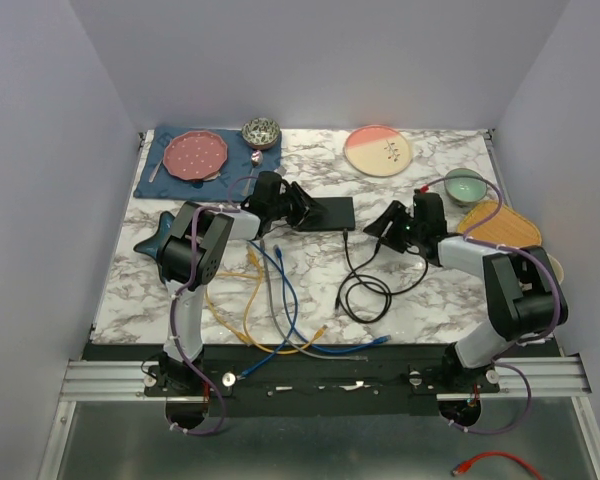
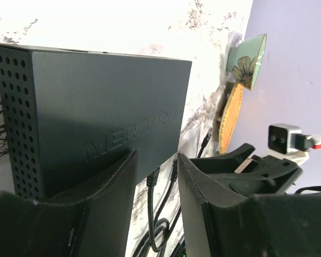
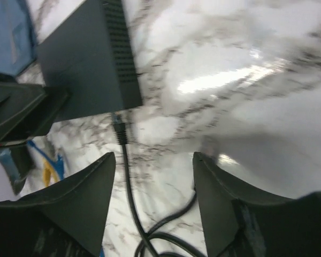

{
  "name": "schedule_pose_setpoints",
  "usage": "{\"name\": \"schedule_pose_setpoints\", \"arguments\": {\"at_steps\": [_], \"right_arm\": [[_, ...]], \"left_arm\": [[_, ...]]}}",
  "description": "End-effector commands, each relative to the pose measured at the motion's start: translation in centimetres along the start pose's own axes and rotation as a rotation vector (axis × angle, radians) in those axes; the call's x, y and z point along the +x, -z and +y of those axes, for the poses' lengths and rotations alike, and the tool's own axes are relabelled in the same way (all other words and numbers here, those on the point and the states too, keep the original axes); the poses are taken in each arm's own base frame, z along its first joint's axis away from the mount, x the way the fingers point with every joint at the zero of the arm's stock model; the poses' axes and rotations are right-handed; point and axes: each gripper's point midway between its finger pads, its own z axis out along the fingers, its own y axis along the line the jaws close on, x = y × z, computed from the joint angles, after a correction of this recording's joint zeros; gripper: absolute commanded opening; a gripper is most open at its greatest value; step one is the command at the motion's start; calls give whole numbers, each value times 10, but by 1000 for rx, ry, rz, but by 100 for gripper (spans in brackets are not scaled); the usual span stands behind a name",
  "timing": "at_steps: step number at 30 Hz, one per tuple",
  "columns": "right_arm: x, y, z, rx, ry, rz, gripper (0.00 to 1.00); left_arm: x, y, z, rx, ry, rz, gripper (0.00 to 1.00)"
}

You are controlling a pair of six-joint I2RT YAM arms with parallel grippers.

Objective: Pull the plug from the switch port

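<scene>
From where I stand, the switch point(image 1: 327, 212), a small flat matte-black rectangular box with perforated ends, lies flat a little toward 12 o'clock of the middle of the white marble-patterned table point(image 1: 310, 165).

The left gripper point(image 1: 302, 212) is at the switch's 9 o'clock end. In the left wrist view its fingers point(image 2: 96, 203) are spread apart. One lies across the box's near corner, and part of the casing, tabletop and cable show in the gap between them. I cannot tell whether that finger presses on the casing.

The small black plug point(image 1: 348, 233) sits at the switch's 5 o'clock corner, right against the socket edge. I cannot tell whether it is fully seated. Its thin black cable point(image 1: 365, 295) runs toward 6 o'clock and loops on the table.

The right gripper point(image 1: 378, 232) is near the switch at its 4 o'clock, just beside the plug. In the right wrist view its fingers point(image 3: 80, 193) are released and wide apart, with the plug point(image 3: 119, 131) ahead of them and not touched by either.

A tangle of yellow, blue and grey cables point(image 1: 270, 300) lies at the switch's 7 o'clock. A pale green ceramic bowl point(image 1: 465, 185) stands at its 3 o'clock.
</scene>
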Motion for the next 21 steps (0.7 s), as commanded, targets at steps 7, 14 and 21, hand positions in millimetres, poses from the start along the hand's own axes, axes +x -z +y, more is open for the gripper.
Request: {"name": "schedule_pose_setpoints", "arguments": {"at_steps": [7, 14, 21], "right_arm": [[33, -44, 56, -246, 2, 188, 52], [38, -57, 46, -215, -33, 213, 48], [31, -64, 44, -192, -68, 173, 40]], "left_arm": [[7, -2, 2, -5, 3, 32, 50], [10, -2, 5, -6, 5, 46, 50], [10, -2, 7, -10, 6, 52, 50]]}}
